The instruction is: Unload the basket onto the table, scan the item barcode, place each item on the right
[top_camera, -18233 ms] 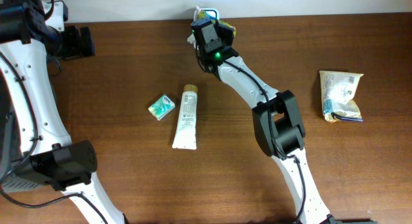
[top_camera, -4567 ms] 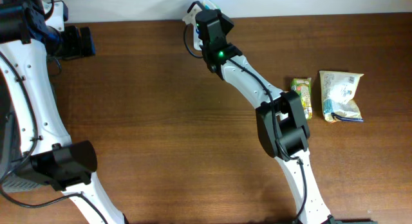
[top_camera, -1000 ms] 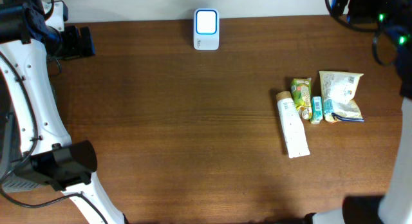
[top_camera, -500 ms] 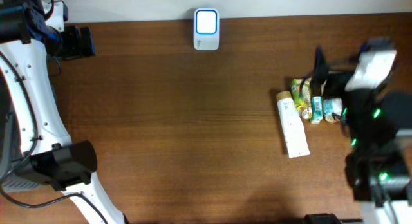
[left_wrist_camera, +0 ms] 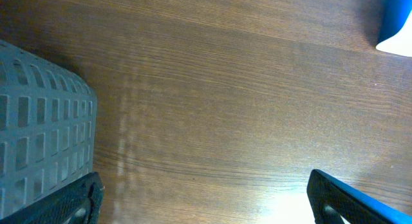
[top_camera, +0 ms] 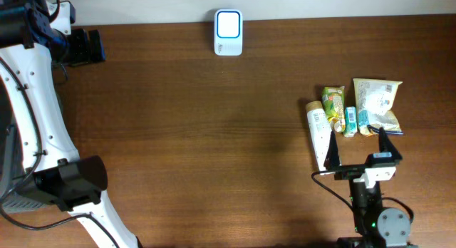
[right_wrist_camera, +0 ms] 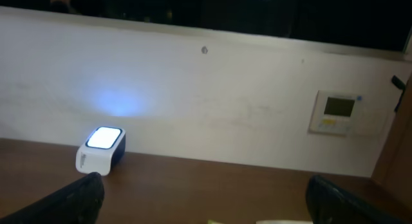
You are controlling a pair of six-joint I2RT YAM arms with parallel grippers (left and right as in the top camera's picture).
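Observation:
The white barcode scanner (top_camera: 228,33) glows at the table's far edge; it also shows in the right wrist view as the scanner (right_wrist_camera: 100,150) against the wall. Several items lie together at the right: a white tube (top_camera: 324,137), a green-yellow snack pack (top_camera: 333,104), a small green box (top_camera: 351,120) and a beige pouch (top_camera: 377,98). My right gripper (top_camera: 358,151) stands open just in front of them, pointing at the far wall, empty (right_wrist_camera: 212,208). My left gripper (top_camera: 85,46) is at the far left corner, open over bare wood (left_wrist_camera: 209,205).
A grey perforated basket (left_wrist_camera: 38,121) lies beside the left fingers. A blue and white object (left_wrist_camera: 396,24) shows at the top right of the left wrist view. A wall panel (right_wrist_camera: 338,113) hangs behind the table. The left arm's base (top_camera: 68,182) stands at the front left.
The right arm swung from the middle of the far edge down to the front right, its gripper now just in front of the grouped items. The left arm stayed still.

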